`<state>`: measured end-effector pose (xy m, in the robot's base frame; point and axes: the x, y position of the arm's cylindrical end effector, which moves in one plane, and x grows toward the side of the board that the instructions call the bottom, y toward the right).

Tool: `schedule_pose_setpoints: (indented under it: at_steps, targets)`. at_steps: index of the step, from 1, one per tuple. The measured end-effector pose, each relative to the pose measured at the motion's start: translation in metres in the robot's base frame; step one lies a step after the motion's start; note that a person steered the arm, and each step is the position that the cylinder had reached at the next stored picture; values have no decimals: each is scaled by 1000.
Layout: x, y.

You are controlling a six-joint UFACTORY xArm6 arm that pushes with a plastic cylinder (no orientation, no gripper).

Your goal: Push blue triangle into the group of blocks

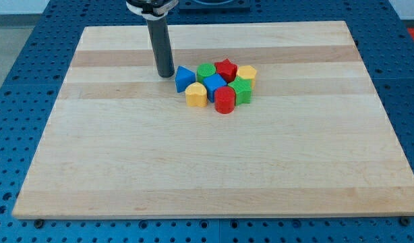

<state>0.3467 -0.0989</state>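
The blue triangle [184,77] lies at the left edge of a tight group of blocks near the board's top middle. It is close to the green round block [206,71] and the yellow block [196,95]. The group also holds a blue cube [214,86], a red star [226,69], a yellow block [246,73], a green block [241,90] and a red cylinder [224,100]. My tip [166,74] stands on the board just left of the blue triangle, a small gap apart.
The wooden board [214,175] lies on a blue perforated table [18,81]. The dark rod rises from my tip to the view's top edge.
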Motion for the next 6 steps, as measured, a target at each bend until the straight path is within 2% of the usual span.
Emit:
schedule_pose_setpoints:
  at_steps: [2, 6]
  targets:
    - [23, 15]
    - [20, 31]
